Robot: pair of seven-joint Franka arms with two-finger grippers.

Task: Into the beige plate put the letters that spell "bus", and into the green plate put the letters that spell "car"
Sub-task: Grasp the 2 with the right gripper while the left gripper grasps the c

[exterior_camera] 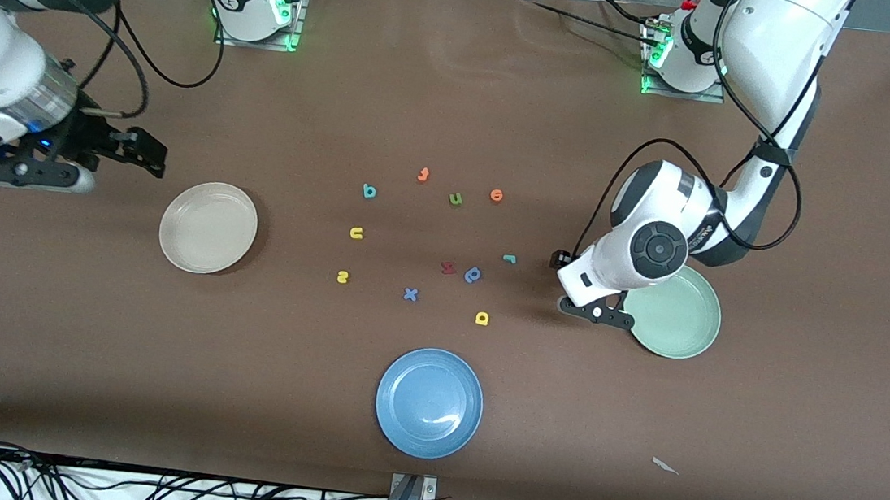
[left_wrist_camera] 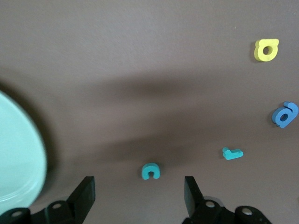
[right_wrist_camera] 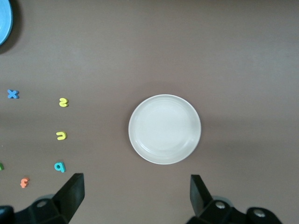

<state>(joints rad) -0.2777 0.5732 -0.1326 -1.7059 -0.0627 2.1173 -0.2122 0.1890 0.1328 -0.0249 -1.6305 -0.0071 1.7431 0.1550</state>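
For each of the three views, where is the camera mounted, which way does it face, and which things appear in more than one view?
Front view: high across the table, facing both arms' bases; shows both arms, all letters but teal c, three plates.
Left wrist view: on the left arm, looking down past open left gripper fingers at teal c, teal r, green plate edge.
Right wrist view: on the moving right arm, looking down past open right gripper fingers at beige plate.
Shared: both wrist views' plates and letters, except teal c, appear in front view.

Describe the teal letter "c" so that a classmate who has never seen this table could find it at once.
Start at the green plate at the left arm's end of the table. The left tool hangs low over the bare tabletop beside that plate, fingers apart, and the teal "c" lies flat between them. The nearby teal "r" is angular; the "c" is a rounded open curl.
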